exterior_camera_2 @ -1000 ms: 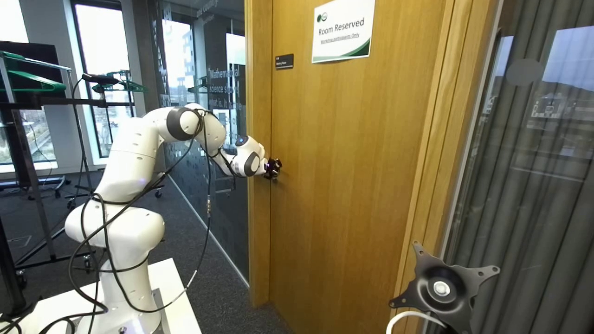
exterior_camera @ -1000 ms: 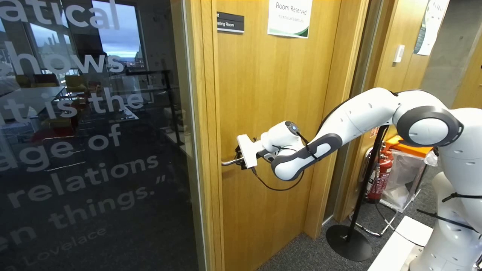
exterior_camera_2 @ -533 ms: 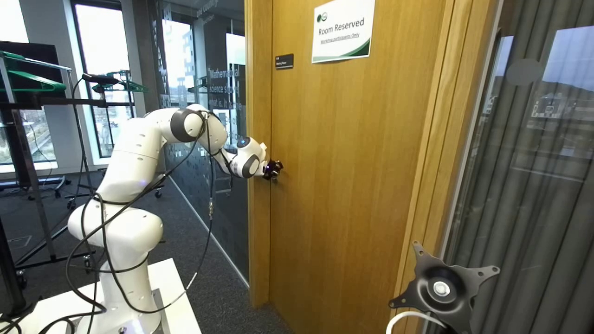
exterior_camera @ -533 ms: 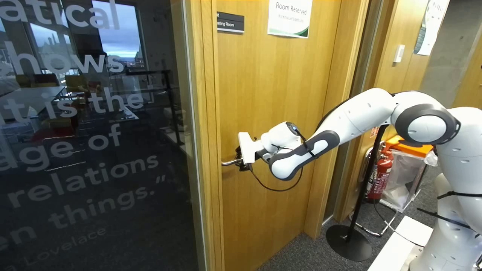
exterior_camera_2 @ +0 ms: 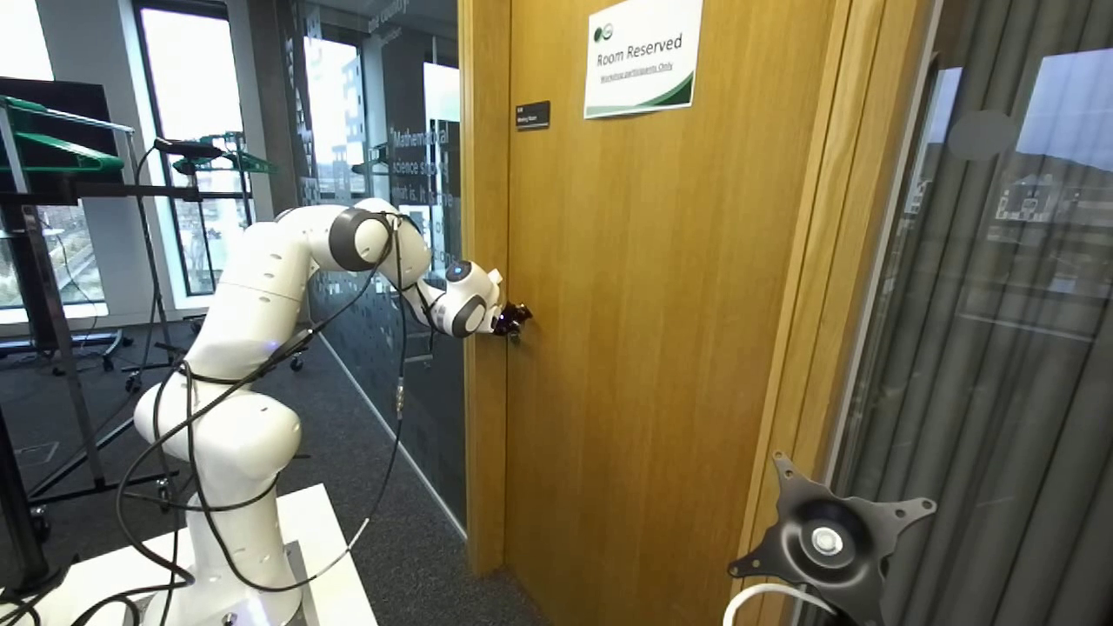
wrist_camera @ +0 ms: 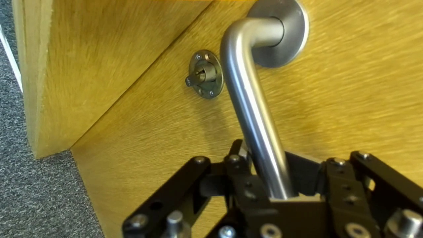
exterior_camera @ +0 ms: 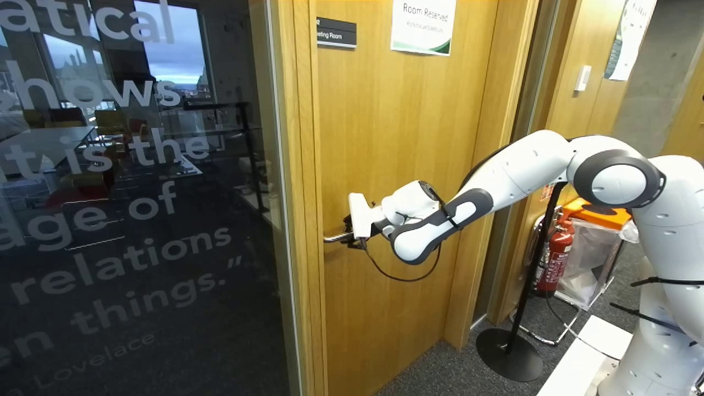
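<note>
"One brushed-metal lever handle (wrist_camera: 248, 92) noted at the hand (wrist_camera: 271, 168); state where it sits."

"On the wooden door (exterior_camera_2: 643, 304), carried by a round rose (wrist_camera: 292, 43) near the door frame (exterior_camera_2: 487, 217); in the wrist view its straight length runs down between the black fingers (wrist_camera: 304, 175); a lock escutcheon (wrist_camera: 214, 87), screw-fixed, sits just beside it."

"Condition of the hand?"

"Fingers partly apart, one to either side of the lever; whether they clamp it cannot be told from this angle; in an exterior view the lever's bent end (exterior_camera: 334, 238) shows past the hand, on the frame side; in both exterior views the hand is close to the door."

"Door and markings?"

"Door closed in its frame; a 'Room Reserved' notice (exterior_camera_2: 643, 56) and a dark Meeting Room nameplate (exterior_camera_2: 532, 116) are mounted on its upper part, the notice being the larger and farther from the handle edge."

"Surroundings?"

"White Panda arm (exterior_camera_2: 256, 304), its base on a white worktop (exterior_camera_2: 326, 539); pale-lettered glass partition (exterior_camera: 165, 341) adjoining the frame; red fire extinguisher (exterior_camera: 561, 253) near an orange-lidded bin (exterior_camera: 597, 247); black pole stand (exterior_camera: 511, 355) with round foot on the dark carpet (exterior_camera: 434, 374); white light switch (exterior_camera: 583, 78) on a wood panel (exterior_camera: 591, 44) farther along; black mounting plate (exterior_camera_2: 796, 517) in the near foreground, well apart from the hand."
</note>
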Tool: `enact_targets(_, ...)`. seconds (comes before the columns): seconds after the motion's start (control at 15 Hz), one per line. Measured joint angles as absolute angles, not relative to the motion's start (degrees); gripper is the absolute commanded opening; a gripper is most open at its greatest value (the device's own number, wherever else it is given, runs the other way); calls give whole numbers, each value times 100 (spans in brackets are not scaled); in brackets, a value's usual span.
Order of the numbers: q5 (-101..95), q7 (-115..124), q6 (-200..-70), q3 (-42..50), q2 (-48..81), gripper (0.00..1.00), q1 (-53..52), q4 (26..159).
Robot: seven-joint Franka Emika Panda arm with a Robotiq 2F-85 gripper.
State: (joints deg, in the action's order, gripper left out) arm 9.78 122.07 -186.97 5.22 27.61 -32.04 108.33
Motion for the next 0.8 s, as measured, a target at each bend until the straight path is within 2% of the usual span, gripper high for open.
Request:
enact_targets(0.53,972,12149,-18697,411,2870,4,-3116,10765)
enact_targets(0.6,972,12149,-18697,408,2871,33,-3113,10765)
enact_targets(0.67,972,12149,-18697,408,2872,31,-3110,10760)
enact_targets(0.8,941,12094,-18682,375,2876,38,-3074,10751)
